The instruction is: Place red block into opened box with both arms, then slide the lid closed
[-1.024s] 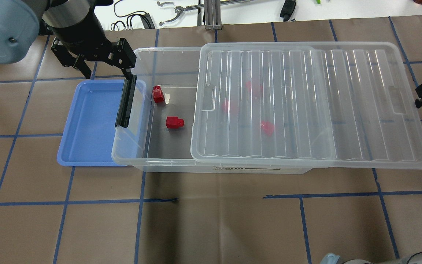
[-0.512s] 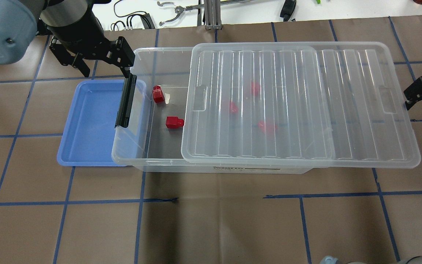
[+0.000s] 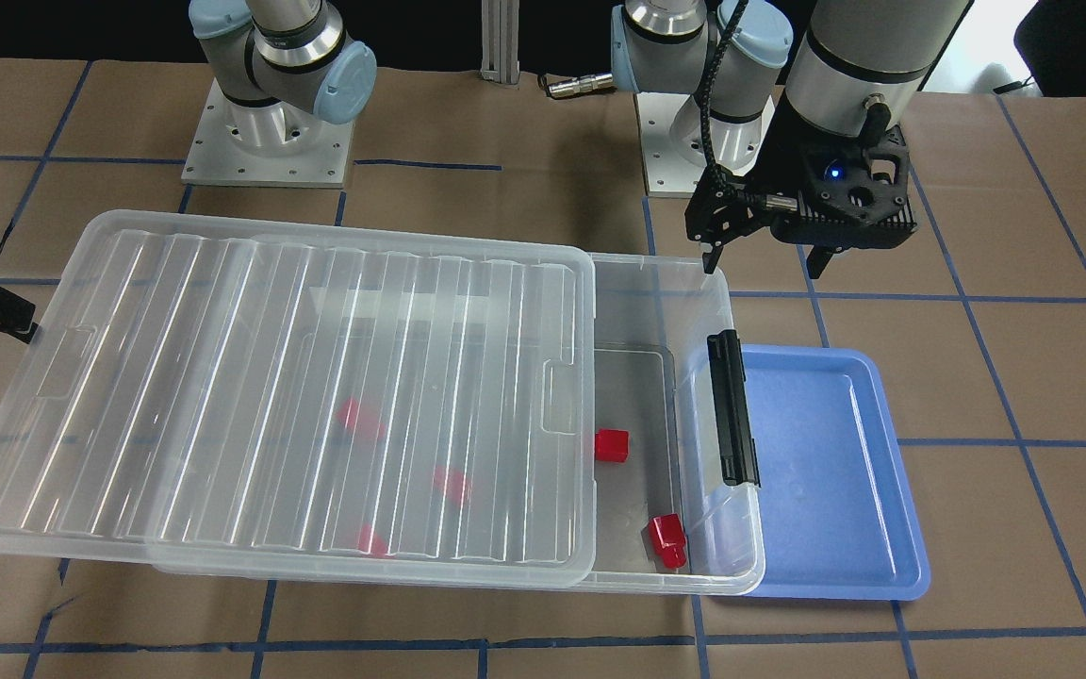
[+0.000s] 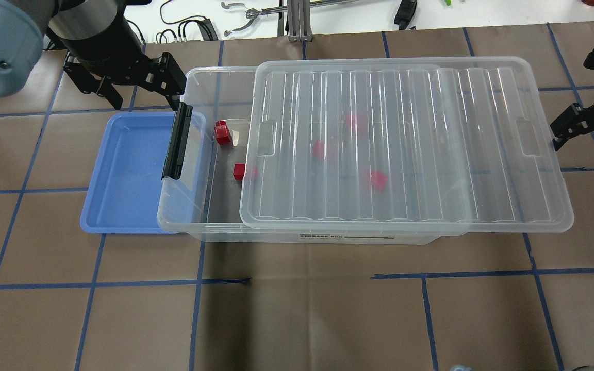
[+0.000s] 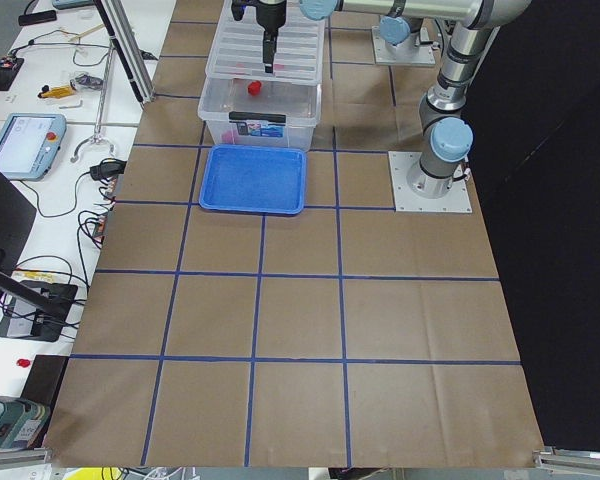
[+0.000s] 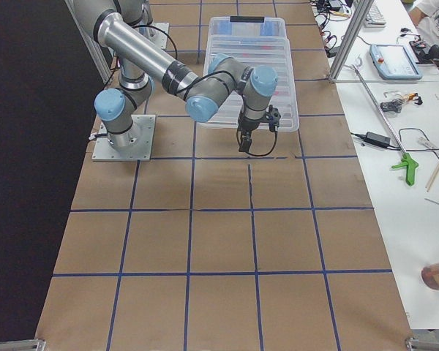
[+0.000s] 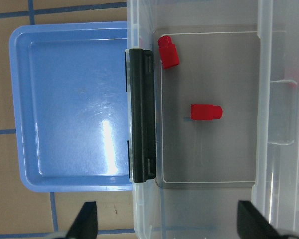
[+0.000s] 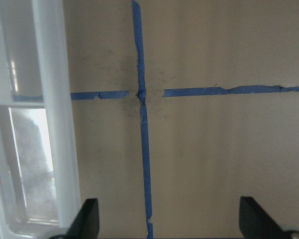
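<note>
The clear box [image 4: 194, 93] lies across the table with its black latch [image 4: 176, 141] at the left end. The ribbed lid [image 4: 405, 144] covers most of it, leaving a strip open by the latch. One red block [image 4: 221, 132] lies uncovered there. A second red block [image 4: 238, 171] is half under the lid's edge, and others [image 4: 378, 180] show through the lid. My left gripper [image 4: 142, 90] hovers open over the box's far left corner, holding nothing. My right gripper [image 4: 586, 135] is open at the lid's right short edge, with the lid rim [image 8: 55, 124] beside one finger [image 8: 88, 219].
A blue tray [image 4: 127, 170] sits flush against the box's latch end, with nothing in it. Brown paper with blue tape lines covers the table. Cables and tools lie on the white bench [image 4: 256, 15] beyond the far edge. The arm bases [image 3: 265, 132] stand in front of the box.
The lid has slid left over the box, narrowing the open strip and half covering one red block. My right gripper followed it leftward. The left gripper drifted slightly away.
</note>
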`<move>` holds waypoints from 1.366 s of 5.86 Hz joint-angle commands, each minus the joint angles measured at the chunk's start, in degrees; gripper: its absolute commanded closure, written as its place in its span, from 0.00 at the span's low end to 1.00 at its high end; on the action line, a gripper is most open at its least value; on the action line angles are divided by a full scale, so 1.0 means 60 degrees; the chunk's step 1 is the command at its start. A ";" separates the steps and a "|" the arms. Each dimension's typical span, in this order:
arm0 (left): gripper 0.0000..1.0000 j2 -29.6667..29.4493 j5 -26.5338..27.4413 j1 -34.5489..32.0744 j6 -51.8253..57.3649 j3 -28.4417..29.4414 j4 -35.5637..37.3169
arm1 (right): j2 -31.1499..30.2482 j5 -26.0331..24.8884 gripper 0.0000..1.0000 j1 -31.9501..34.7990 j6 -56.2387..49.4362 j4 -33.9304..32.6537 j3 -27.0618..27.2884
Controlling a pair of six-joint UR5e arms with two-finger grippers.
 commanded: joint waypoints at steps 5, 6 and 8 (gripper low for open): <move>0.02 -0.0094 -0.0447 0.0058 -0.0044 -0.0057 0.0544 | -0.0499 0.0423 0.00 0.0737 0.0932 0.0000 0.0609; 0.02 -0.0094 -0.0448 0.0073 0.0000 -0.0072 0.0543 | -0.0499 0.0456 0.00 0.0839 0.1180 0.0000 0.0625; 0.02 -0.0051 -0.0448 0.0058 -0.0058 -0.0188 0.0543 | -0.0485 0.0456 0.00 0.1102 0.1197 0.0000 0.0625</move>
